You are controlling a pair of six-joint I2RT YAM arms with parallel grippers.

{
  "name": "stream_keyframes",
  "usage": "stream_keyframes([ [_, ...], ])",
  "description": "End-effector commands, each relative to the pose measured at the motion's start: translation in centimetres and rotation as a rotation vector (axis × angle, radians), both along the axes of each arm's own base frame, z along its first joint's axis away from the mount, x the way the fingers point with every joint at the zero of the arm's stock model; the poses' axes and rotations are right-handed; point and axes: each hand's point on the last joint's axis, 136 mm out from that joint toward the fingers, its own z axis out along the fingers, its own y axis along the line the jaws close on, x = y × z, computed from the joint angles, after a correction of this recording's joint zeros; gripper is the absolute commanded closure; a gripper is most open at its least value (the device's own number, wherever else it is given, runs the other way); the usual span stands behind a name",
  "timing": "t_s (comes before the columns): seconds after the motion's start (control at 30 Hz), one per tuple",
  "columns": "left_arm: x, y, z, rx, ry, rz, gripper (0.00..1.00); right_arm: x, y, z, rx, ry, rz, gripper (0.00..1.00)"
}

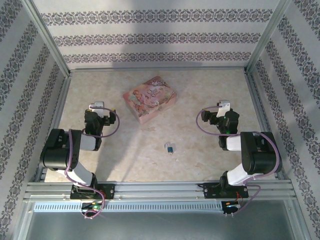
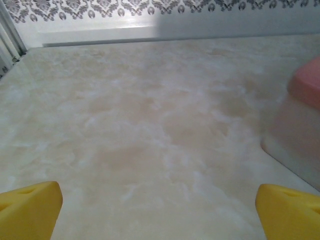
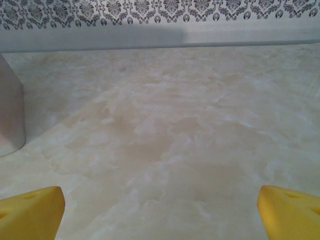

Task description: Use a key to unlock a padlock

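**Operator:** Report the state of the jaws.

**Unit:** Left jaws: spread wide. The left pads [image 2: 30,210] sit at the two lower corners of my left wrist view, with bare desk [image 1: 130,160] between them and nothing held. Right jaws: same condition. The right pads [image 3: 31,212] are wide apart and hold nothing.

**Operator:** Locate the padlock.

**Unit:** The padlock [image 1: 170,148] lies on the desk, toward the middle of the near edge. It is between my two arms and apart from both. The pink box [image 1: 151,98] sits toward the far edge, well apart from the padlock. The padlock shows a blue body and a small metal part. It is too small for me to tell whether a key is with it.

**Operator:** List what could go wrong from here.

**Unit:**
1. Lost target. Both wrist cameras face the far edge, not the padlock. If I approach without re-aiming, I close on the padlock unseen.
2. Ejected part. The padlock is small and lies low on a smooth desk. If the jaws close off-centre, they could pinch one edge and send it skidding.
3. Arm contact. Both arms must work at the same spot, so converging paths risk a collision.
4. Unconfirmed key. If I grasp before I have found the key, I could pick up the wrong part.
5. Box strike. The left jaws are near the pink box, and a careless swing could knock it.
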Motion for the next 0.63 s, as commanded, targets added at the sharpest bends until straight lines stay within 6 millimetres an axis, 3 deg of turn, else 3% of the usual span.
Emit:
stream_keyframes([
  [0.0,-0.15,-0.5,-0.41,-0.043,0.023,-0.028,0.01,0.42,0.24,0.81,-0.019,-0.025,0.004,0.02],
  [0.6,-0.18,-0.48,-0.39,-0.04,0.018,-0.026,0.01,0.48,0.24,0.81,-0.034,-0.023,-0.009,0.02],
])
